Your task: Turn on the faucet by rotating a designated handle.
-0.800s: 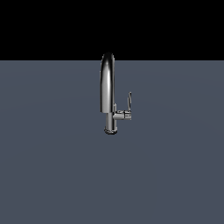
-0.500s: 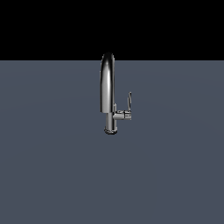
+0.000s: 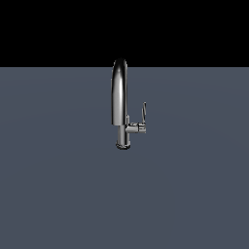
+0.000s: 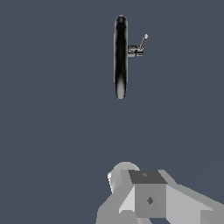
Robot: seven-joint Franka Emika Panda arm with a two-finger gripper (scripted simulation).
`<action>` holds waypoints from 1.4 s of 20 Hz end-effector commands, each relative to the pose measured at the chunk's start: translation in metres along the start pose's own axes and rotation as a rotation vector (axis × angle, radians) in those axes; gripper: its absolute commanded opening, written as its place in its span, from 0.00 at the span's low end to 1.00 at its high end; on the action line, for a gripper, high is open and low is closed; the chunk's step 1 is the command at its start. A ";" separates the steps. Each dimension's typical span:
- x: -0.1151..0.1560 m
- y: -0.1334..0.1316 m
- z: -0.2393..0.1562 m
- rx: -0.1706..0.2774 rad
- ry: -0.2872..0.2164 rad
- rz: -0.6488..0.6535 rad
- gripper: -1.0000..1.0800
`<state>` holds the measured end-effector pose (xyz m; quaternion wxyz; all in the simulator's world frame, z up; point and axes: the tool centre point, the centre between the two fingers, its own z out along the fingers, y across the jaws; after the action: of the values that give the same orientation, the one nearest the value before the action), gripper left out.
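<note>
The chrome faucet (image 3: pixel 119 104) stands upright on the grey floor near the middle of the exterior view, its arched spout rising high. The handle (image 3: pixel 143 113), a thin chrome lever blade, stands nearly upright on a short stub at the exterior view's right of the base. In the wrist view the faucet (image 4: pixel 120 57) shows from above as a dark elongated shape, with the handle (image 4: pixel 143 43) a small light blade beside it. The gripper fingers show at the bottom of the wrist view. The faucet lies far from the camera on the wrist.
Grey blocky parts of the arm (image 4: pixel 148 197) fill the lower edge of the wrist view. The grey floor (image 3: pixel 58 194) stretches flat all around the faucet, under a black background.
</note>
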<state>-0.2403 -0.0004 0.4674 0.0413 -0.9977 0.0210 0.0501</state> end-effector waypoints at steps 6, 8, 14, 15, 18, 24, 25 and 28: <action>0.036 0.000 0.004 0.093 -0.084 0.094 0.00; 0.048 0.001 0.006 0.122 -0.111 0.124 0.00; 0.083 0.004 0.014 0.214 -0.193 0.215 0.00; 0.089 0.005 0.016 0.230 -0.207 0.231 0.00; 0.106 0.008 0.021 0.278 -0.250 0.278 0.00; 0.140 0.015 0.036 0.377 -0.337 0.374 0.00; 0.146 0.017 0.038 0.394 -0.352 0.391 0.00; 0.163 0.022 0.047 0.445 -0.397 0.440 0.00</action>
<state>-0.0923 -0.0216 0.4078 0.2371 -0.9155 0.2252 0.2342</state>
